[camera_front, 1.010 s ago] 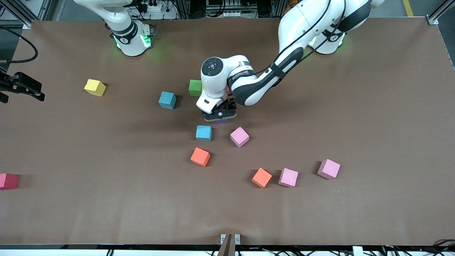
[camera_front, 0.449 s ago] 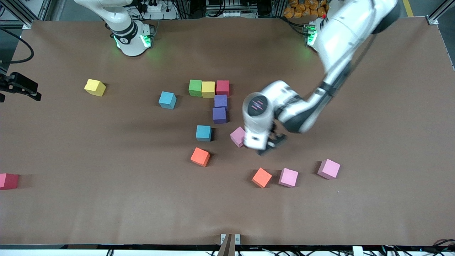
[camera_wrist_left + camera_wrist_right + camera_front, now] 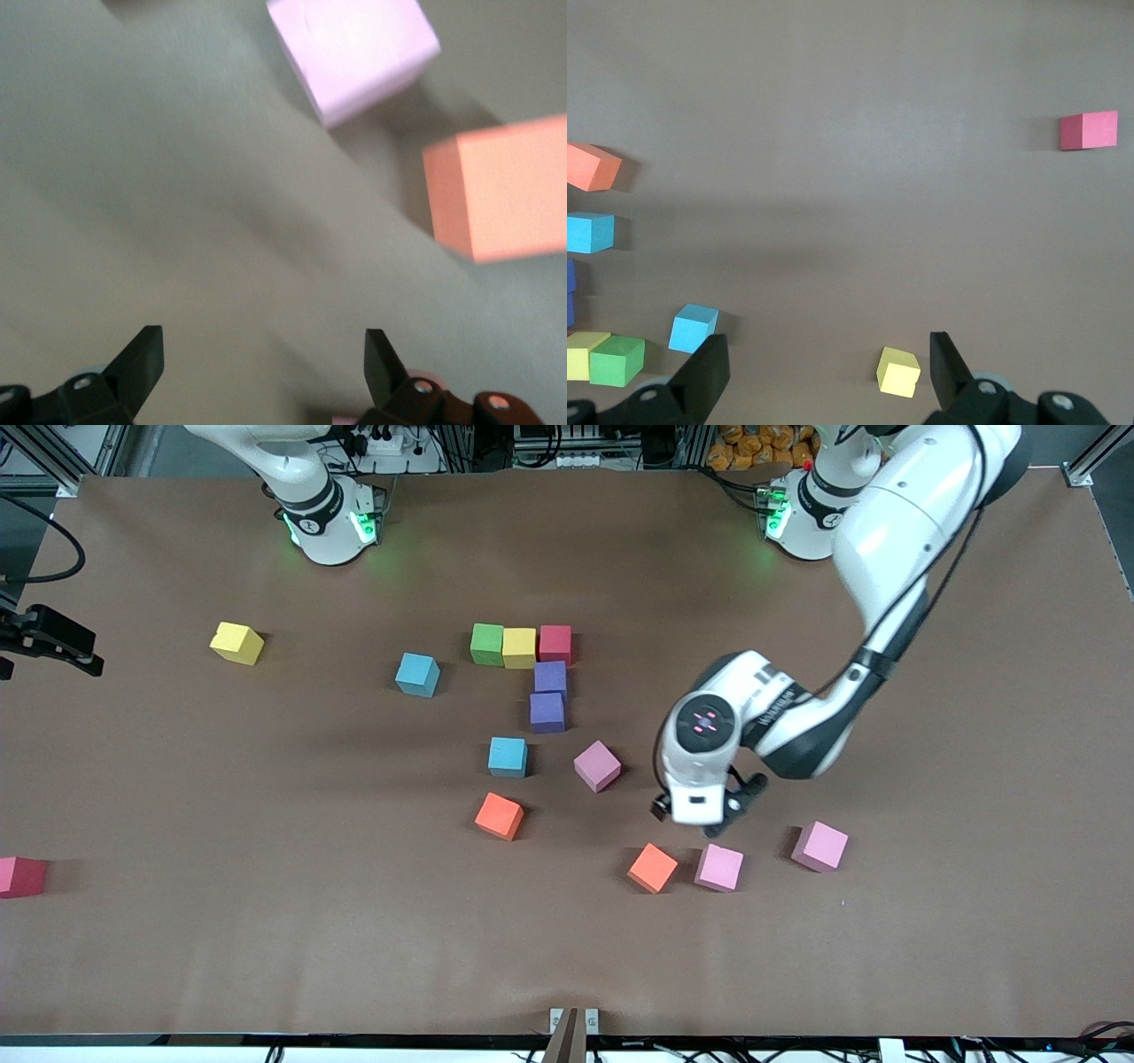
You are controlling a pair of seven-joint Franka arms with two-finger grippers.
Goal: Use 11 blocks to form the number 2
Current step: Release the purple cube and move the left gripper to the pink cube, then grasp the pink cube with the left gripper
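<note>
On a brown table (image 3: 930, 957), the first strokes of the number 2 (image 3: 535, 673) lie near the robots' bases: a green block (image 3: 486, 644), a yellow block (image 3: 519, 647) and a red block (image 3: 555, 643) sit edge to edge in a row, and two purple blocks (image 3: 549, 695) run down from the red one toward the front camera, touching each other. The left gripper (image 3: 704, 821), its fingers spread wide and holding nothing, hovers over bare tabletop just beside a pink block (image 3: 718, 867) and an orange block (image 3: 653, 867); the left wrist view shows that pink block (image 3: 353, 51) and the orange one (image 3: 498, 190) close under the open fingers (image 3: 142, 359). The remaining cubes lie loose: a light blue block (image 3: 508, 756) and a tilted pink block (image 3: 597, 765) just nearer the camera than the purple pair, a second orange block (image 3: 499, 816) nearer still, a third pink block (image 3: 819, 846) toward the left arm's end, another light blue block (image 3: 417, 674) and a stray yellow block (image 3: 236, 643) toward the right arm's end, and a pinkish-red block (image 3: 19, 876) at the table's edge there. The right arm waits, the right gripper (image 3: 824, 372) open and empty high over that end of the table.
</note>
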